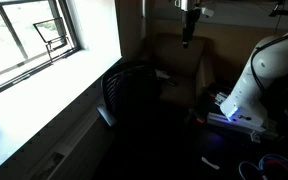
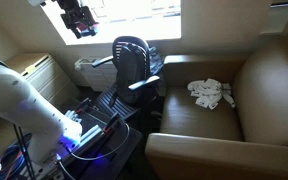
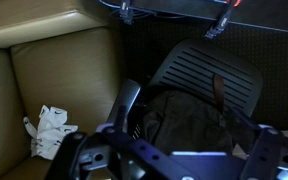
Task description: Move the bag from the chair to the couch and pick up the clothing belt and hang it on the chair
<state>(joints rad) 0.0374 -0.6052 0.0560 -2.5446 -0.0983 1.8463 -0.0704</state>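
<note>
The black chair (image 3: 199,70) with its curved slatted back stands below my gripper in the wrist view. It also shows in both exterior views, chair (image 1: 132,92) and chair (image 2: 132,55). A dark floppy bag (image 3: 179,122) lies slumped on its seat. Over the chair seat lies a thin brownish strap (image 3: 217,90); I cannot tell whether it is the clothing belt or part of the bag. The brown couch (image 2: 254,75) is beside the chair. My gripper (image 3: 180,127) hangs high above both, open and holding nothing, also seen as gripper (image 1: 187,35) and gripper (image 2: 80,20).
A crumpled white cloth (image 2: 210,93) lies on the couch seat. The white robot arm (image 2: 24,100) and its base with a blue light (image 2: 72,140) stand close beside the chair. A bright window (image 1: 29,40) and sill run along the wall.
</note>
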